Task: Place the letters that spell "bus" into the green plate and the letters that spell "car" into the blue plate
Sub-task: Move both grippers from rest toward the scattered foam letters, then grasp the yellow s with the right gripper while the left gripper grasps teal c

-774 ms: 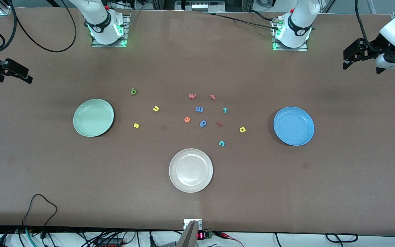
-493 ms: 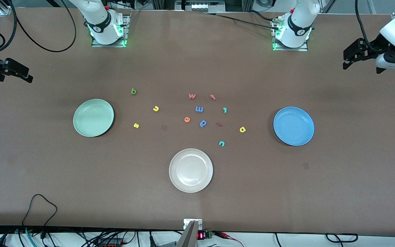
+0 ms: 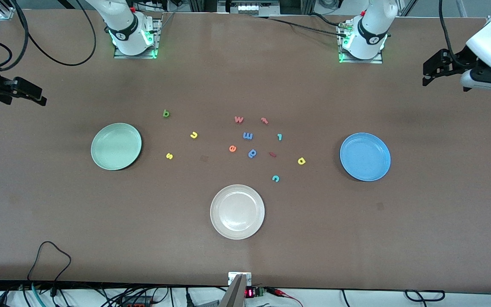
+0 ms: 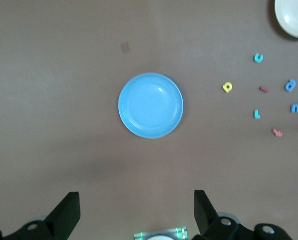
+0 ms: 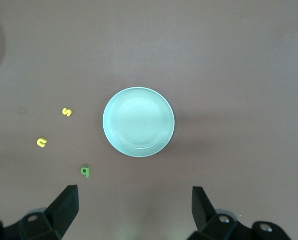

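The green plate (image 3: 116,146) (image 5: 138,122) lies toward the right arm's end of the table. Beside it, toward the middle, lie the dark green "b" (image 3: 166,113) (image 5: 85,171), yellow "u" (image 3: 194,135) (image 5: 41,143) and yellow "s" (image 3: 169,156) (image 5: 66,111). The blue plate (image 3: 365,156) (image 4: 150,105) lies toward the left arm's end, with the yellow "a" (image 3: 301,160) (image 4: 227,87), teal "c" (image 3: 275,178) (image 4: 258,58) and teal "r" (image 3: 279,137) (image 4: 257,114) beside it. My right gripper (image 3: 17,99) (image 5: 134,205) hangs open and empty high over its end of the table. My left gripper (image 3: 446,83) (image 4: 137,210) hangs open and empty over the other end.
A cream-white plate (image 3: 237,211) sits nearest the front camera, mid-table. Other letters lie in the middle: a red "w" (image 3: 239,119), red "t" (image 3: 264,120), blue "m" (image 3: 248,136), orange "e" (image 3: 232,148), blue "p" (image 3: 252,153) and a small red piece (image 3: 272,154).
Both grippers have drifted a little inward over the table ends. Plates and letters have not moved.
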`<move>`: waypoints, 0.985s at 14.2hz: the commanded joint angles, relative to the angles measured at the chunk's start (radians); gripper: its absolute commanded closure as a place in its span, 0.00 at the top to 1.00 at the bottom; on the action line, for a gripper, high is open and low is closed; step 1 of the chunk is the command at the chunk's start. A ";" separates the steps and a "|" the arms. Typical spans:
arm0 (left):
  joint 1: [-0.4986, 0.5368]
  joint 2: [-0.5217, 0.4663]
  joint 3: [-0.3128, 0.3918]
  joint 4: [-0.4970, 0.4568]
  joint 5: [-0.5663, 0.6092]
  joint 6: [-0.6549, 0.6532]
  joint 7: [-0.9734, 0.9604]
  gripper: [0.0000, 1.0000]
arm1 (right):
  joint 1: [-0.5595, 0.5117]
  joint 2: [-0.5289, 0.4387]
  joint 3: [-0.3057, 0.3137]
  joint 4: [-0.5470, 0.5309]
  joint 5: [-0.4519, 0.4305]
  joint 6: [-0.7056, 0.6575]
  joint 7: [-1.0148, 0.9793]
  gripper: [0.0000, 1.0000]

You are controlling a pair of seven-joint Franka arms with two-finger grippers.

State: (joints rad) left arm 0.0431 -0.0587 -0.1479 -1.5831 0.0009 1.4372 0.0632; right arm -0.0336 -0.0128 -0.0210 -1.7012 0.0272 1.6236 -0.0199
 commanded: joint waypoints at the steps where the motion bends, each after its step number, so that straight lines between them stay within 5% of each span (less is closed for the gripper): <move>1: -0.016 0.061 -0.041 0.014 -0.010 -0.055 0.006 1.00 | 0.049 0.048 0.009 -0.005 -0.004 0.039 0.008 1.00; 5: -0.022 0.195 -0.121 0.017 -0.012 -0.017 -0.045 1.00 | 0.208 0.181 0.009 -0.011 0.008 0.105 0.139 1.00; 14: -0.170 0.545 -0.151 0.052 0.034 0.512 -0.304 1.00 | 0.417 0.519 0.009 -0.015 0.010 0.352 0.233 1.00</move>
State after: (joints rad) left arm -0.1154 0.4091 -0.2961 -1.5907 0.0045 1.9006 -0.1675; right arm 0.3412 0.4548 -0.0036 -1.7287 0.0325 1.9405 0.2097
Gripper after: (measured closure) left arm 0.000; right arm 0.000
